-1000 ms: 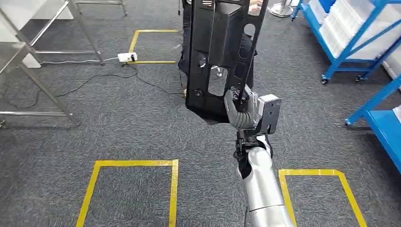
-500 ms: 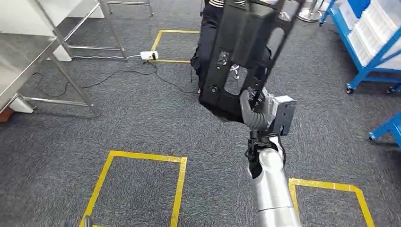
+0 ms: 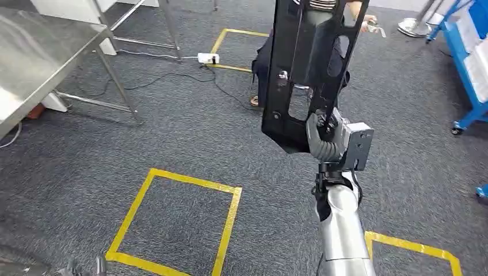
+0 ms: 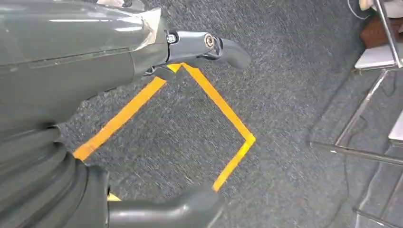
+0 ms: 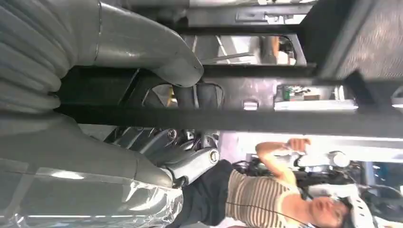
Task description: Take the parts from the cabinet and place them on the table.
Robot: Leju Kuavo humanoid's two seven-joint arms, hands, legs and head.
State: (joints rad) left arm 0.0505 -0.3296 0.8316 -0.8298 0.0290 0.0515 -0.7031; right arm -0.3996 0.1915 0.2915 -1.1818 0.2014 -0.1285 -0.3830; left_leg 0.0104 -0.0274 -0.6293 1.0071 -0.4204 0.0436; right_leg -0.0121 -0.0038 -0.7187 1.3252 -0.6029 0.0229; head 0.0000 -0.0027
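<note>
Now, right hand [image 3: 323, 135]: arm raised upright, fingers gripping the black part [image 3: 308, 69] near its lower end
Left hand [image 4: 85, 109]: fingers spread wide, holding nothing, over grey carpet [image 4: 285, 85]

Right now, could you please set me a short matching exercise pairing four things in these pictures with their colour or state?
Things:
1. long plastic part
2. right hand
3. left hand
4. steel table

States:
A. fingers apart over the carpet, holding nothing
B. black, upright, with cut-out openings
C. silver, standing at the left of the head view
D. gripping the part near its lower end

Pairs: 1-B, 2-D, 3-A, 4-C
</note>
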